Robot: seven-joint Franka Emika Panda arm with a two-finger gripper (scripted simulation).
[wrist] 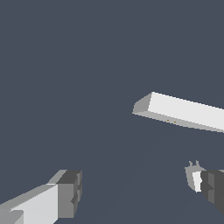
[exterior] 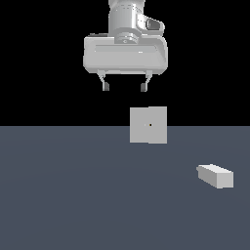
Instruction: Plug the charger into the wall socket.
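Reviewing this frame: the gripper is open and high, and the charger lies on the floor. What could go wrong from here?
1. The charger lies askew to the gripper, well off to the exterior view's right; without turning the wrist, the open fingers may close across its corners and knock it away.
2. The wall socket stands nearly under the gripper; descending before moving sideways could strike it.
3. The socket's dark centre dot is tiny, so any tilt in the grasp could spoil insertion.

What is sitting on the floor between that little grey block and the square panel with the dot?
Nothing. In the exterior view, only bare dark floor separates the charger from the wall socket. The open gripper hangs above, holding nothing.
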